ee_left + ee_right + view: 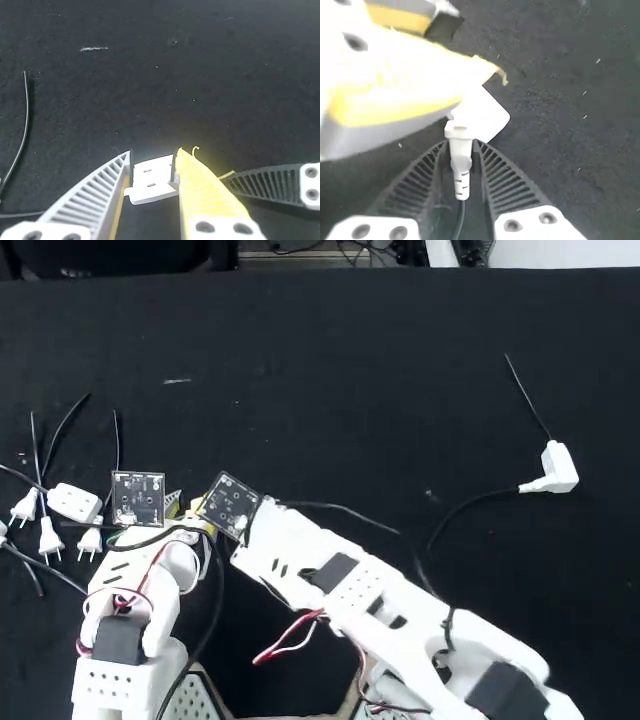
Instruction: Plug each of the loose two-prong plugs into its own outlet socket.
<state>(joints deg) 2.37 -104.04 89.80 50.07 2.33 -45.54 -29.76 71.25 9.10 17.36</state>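
Black cloth covers the table (380, 350), cables (340, 252) beyond.

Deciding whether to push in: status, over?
Left gripper shut on socket. Right gripper shut on plug, its nose against the socket; seating unclear. No obstruction seen between them.

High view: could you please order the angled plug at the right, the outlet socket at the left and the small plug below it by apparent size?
1. Outlet socket and angled plug: alike, so not ranked.
2. Small plug: clearly smallest.
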